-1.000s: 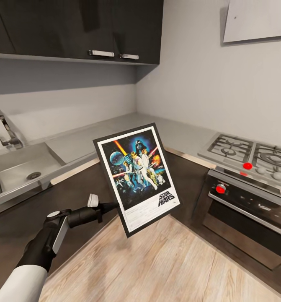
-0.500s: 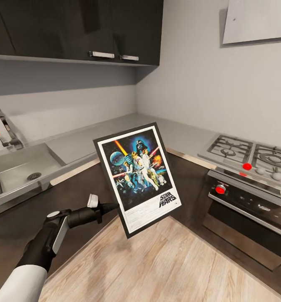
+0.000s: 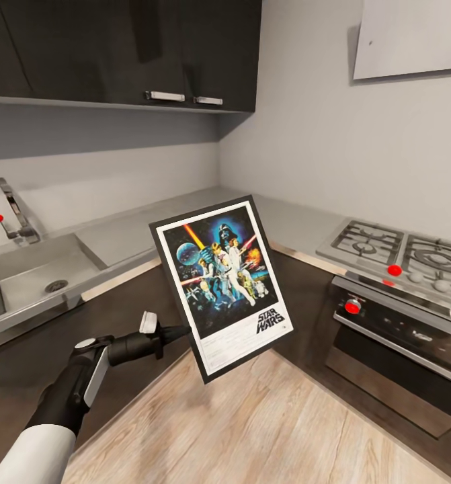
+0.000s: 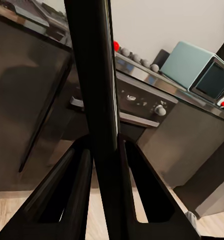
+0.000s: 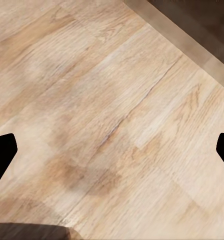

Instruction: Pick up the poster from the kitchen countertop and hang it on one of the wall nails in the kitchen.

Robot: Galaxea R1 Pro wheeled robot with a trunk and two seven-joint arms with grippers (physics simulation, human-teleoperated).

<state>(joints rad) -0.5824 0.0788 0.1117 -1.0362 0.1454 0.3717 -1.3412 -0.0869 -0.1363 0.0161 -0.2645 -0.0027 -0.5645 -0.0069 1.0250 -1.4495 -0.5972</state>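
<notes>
1. The head camera is tilting slightly since a second ago: sink, hob and cabinets are sitting a little differently in view, while the poster is keeping its place.
2. The smooth light grey L-shaped kitchen countertop (image 3: 185, 218) is running between a steel sink (image 3: 33, 265) and a gas hob (image 3: 386, 245), above a pale wood plank floor (image 3: 265, 430).
3. The upright black-framed Star Wars poster (image 3: 222, 286) is hanging in mid-air, off the countertop, its lower left edge pinched by the left gripper (image 3: 178, 331); the wrist view is showing the frame (image 4: 99, 100) edge-on between clenched fingers (image 4: 74, 190).
4. The right gripper (image 5: 112, 150) is apparently spread wide over the floor, fingertips barely visible.
</notes>
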